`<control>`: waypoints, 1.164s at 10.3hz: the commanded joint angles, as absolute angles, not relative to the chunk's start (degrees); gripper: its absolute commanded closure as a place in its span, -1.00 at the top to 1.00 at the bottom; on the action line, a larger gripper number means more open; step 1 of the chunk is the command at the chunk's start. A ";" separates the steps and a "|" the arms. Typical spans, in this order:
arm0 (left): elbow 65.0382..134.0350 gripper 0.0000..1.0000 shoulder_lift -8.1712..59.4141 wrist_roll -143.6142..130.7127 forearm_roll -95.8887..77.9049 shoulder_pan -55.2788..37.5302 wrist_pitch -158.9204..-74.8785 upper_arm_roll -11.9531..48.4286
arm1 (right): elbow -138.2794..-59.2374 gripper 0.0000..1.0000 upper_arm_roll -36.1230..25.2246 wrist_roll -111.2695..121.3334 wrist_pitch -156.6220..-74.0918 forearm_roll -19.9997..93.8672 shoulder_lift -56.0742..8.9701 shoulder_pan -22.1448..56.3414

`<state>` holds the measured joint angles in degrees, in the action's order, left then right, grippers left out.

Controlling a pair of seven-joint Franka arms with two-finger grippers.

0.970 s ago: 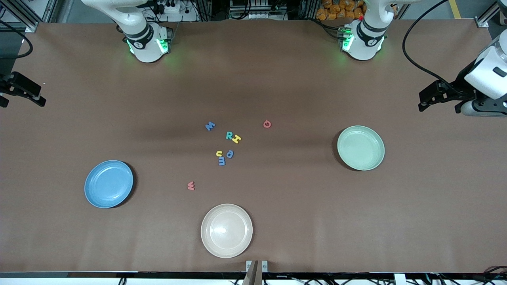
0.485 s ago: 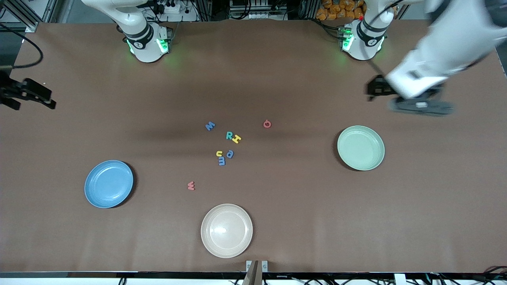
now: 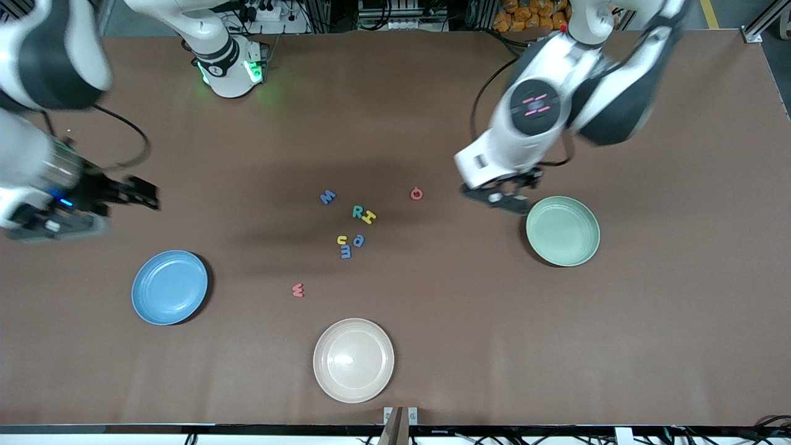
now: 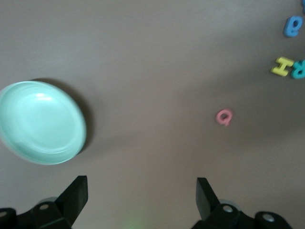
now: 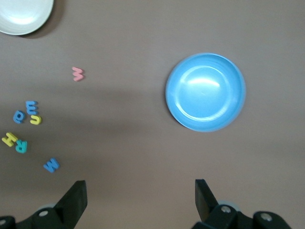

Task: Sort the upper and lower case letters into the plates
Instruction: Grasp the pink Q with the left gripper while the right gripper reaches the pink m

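Letters (image 3: 352,230) lie loose mid-table, none in a plate, cream plate (image 3: 353,360) nearer the camera than them. Blue plate (image 3: 170,287) sits toward right arm's end from the letters, mint plate (image 3: 563,230) toward left arm's end. Left gripper (image 4: 142,198) empty w/ fingers apart, over bare table betw. red Q (image 3: 417,194) & mint plate. Right gripper (image 5: 140,198) also spread, empty, over table near blue plate
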<state>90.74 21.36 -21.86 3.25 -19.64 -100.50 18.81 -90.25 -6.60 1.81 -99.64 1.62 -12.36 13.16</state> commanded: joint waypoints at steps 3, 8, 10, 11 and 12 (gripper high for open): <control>88.42 1.00 30.74 -42.60 5.27 -26.97 -111.68 18.72 | -89.03 1.00 -6.77 -7.02 -113.09 2.46 -24.23 22.75; 102.51 1.00 32.44 -54.64 5.54 -27.07 -129.83 18.72 | -83.85 1.00 -6.86 -6.15 -113.91 7.82 -35.15 22.85; 106.87 1.00 33.39 -62.53 5.54 -27.94 -138.22 18.72 | -83.41 1.00 -6.86 -6.85 -117.66 7.30 -37.25 25.21; 106.96 1.00 34.36 -64.14 5.54 -29.43 -139.47 18.55 | -83.41 1.00 -6.86 -6.77 -119.86 7.64 -38.14 25.22; 107.31 1.00 34.45 -64.16 5.80 -30.14 -139.66 18.46 | -83.41 1.00 -6.86 -6.77 -120.32 7.65 -39.01 25.05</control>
